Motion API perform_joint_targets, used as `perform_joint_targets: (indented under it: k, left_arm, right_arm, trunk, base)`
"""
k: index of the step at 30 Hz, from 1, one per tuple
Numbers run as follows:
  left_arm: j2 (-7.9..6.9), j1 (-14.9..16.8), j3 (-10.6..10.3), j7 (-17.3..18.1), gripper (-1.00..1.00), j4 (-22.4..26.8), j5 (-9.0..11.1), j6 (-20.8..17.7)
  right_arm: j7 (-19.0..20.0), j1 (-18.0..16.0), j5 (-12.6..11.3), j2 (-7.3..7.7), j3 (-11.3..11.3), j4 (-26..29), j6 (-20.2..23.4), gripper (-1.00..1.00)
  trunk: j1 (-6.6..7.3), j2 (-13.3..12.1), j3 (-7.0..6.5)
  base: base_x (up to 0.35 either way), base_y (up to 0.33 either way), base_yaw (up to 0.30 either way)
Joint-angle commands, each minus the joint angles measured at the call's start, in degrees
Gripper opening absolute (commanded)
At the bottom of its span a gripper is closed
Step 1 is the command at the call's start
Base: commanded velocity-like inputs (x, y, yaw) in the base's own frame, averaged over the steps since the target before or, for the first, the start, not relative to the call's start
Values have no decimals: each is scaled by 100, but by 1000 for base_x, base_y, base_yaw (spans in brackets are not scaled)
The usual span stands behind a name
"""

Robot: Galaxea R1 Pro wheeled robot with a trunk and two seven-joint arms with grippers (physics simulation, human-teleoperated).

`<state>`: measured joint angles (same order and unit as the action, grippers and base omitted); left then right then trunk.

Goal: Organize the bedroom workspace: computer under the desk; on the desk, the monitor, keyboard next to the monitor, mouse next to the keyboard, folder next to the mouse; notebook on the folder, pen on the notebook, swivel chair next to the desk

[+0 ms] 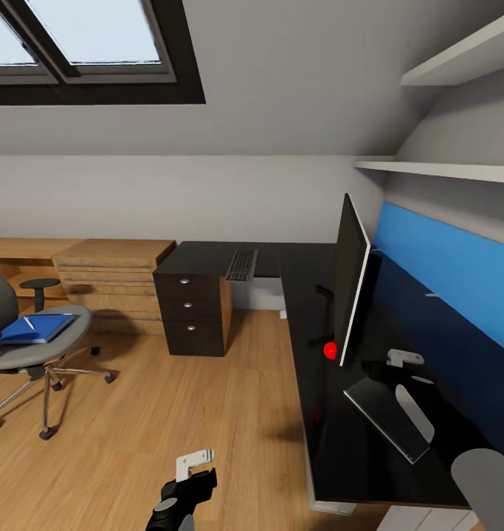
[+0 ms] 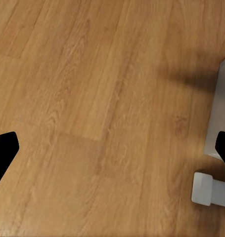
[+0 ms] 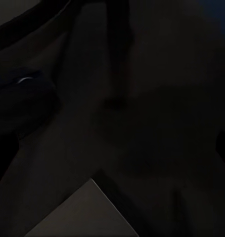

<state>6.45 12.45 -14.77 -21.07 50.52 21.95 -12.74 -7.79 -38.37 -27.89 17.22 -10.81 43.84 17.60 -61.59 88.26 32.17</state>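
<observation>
My left arm hangs low in front of me, its gripper (image 1: 195,463) over the light wood floor (image 1: 170,413) just off the near end of the desk (image 1: 311,295). In the left wrist view the two dark fingertips (image 2: 3,150) sit at opposite edges of the picture with bare floorboards between them, so that gripper is spread wide and carries nothing.

My right arm reaches out over the black desktop behind the monitor (image 1: 351,276); its gripper (image 1: 404,359) hovers above the desk near the blue wall panel (image 1: 451,273). The right wrist view is too dark, and I cannot tell whether those fingers are apart or closed.

The monitor stands on the desk seen nearly edge-on, its long axis running away from me along the desk, screen facing the room, red dot at its near lower corner. The keyboard (image 1: 242,265) lies on the far wing of the desk above the drawer unit, its long axis pointing away from me. The swivel chair (image 1: 30,346) stands well apart at the left, with the blue folder (image 1: 36,329) flat on its seat and the pen (image 1: 29,323) lying on the folder.
</observation>
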Motion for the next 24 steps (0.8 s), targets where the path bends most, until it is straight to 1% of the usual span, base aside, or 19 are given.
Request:
perform_joint_targets:
  k: [1,17,24]
  left_arm:
    - [-3,3,-23,-46,100,10,49,-18]
    - [-3,3,-26,-46,100,10,47,-18]
    - [-3,3,-26,-46,100,10,47,-18]
  right_arm:
    - [-56,-4,-59,9,-35,10,15,100]
    - [-67,-4,-58,9,-35,6,15,100]
    - [-72,-4,-58,9,-35,4,19,100]
  trunk:
    - [-22,44,24]
    - [-373,685,311]
    - [-373,685,311]
  base:
    - [0,0,0]
    - [0,0,0]
    - [0,0,0]
